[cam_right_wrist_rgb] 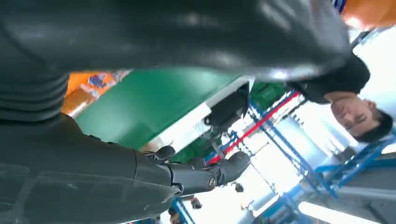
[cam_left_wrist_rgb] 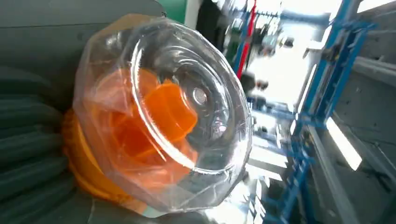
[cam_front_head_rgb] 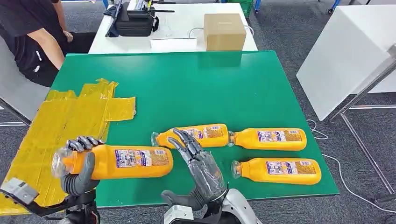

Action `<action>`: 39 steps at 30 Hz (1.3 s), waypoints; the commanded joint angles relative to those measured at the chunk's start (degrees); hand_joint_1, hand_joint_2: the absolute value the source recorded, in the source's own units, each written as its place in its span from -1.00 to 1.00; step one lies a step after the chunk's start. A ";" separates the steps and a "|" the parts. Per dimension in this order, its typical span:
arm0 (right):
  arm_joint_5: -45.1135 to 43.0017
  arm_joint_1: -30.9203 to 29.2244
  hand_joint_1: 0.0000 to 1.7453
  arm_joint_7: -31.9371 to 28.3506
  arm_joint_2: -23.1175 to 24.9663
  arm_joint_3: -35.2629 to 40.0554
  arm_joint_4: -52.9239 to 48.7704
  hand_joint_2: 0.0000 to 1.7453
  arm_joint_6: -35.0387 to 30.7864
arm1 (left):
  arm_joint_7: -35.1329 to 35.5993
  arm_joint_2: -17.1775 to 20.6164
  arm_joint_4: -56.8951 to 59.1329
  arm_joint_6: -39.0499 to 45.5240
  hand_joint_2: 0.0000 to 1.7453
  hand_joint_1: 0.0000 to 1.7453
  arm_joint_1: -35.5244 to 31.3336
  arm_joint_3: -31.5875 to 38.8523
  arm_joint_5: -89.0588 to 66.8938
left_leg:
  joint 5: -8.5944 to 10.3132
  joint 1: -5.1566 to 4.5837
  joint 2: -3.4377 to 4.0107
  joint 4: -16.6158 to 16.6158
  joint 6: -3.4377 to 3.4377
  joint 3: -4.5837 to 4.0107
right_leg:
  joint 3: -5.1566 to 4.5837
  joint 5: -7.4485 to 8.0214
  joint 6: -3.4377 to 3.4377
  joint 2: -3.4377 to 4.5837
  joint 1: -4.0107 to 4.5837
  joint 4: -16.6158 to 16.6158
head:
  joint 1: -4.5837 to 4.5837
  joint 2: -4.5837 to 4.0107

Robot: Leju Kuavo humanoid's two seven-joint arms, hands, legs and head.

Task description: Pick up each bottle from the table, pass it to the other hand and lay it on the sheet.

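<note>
Bare green table (cam_front_head_rgb: 196,88) beyond — bottles (cam_front_head_rgb: 271,139) crowd right.

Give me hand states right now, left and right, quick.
Left hand: holding an orange bottle near its cap end.
Right hand: open, fingers spread, holding nothing, just past the held bottle's base.

Left hand (cam_front_head_rgb: 80,168) clasped, right hand (cam_front_head_rgb: 198,161) spread

A lab or workshop: blue metal racking (cam_left_wrist_rgb: 322,93), grey carpet (cam_front_head_rgb: 289,32), white worktables (cam_front_head_rgb: 182,28).
</note>
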 commanded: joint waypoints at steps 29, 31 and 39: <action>-5.50 1.88 -1.00 -0.26 -3.88 -10.20 -7.34 -1.00 10.55 | 20.95 23.12 40.62 21.00 1.00 1.00 -16.18 -4.77 -93.88 | 0.04 0.10 0.08 -0.10 -0.16 0.25 | 0.23 -0.01 -0.08 -0.02 0.08 -0.03 | 0.02 0.00; -5.43 1.82 -1.00 0.15 -3.74 -10.27 -6.96 -1.00 10.92 | 19.41 22.79 41.71 19.05 1.00 0.78 -15.97 -4.08 -92.59 | 0.03 0.09 0.07 -0.14 -0.17 0.33 | 0.29 -0.03 -0.09 -0.04 0.07 -0.05 | 0.02 0.00; -5.12 1.40 -1.00 0.79 -3.69 -10.39 -6.23 -1.00 11.38 | 17.10 22.56 42.20 17.71 -1.00 -1.00 -15.78 -3.75 -88.86 | 0.04 0.12 0.05 -0.08 -0.12 0.19 | 0.18 -0.02 -0.05 -0.01 0.10 0.00 | 0.02 0.00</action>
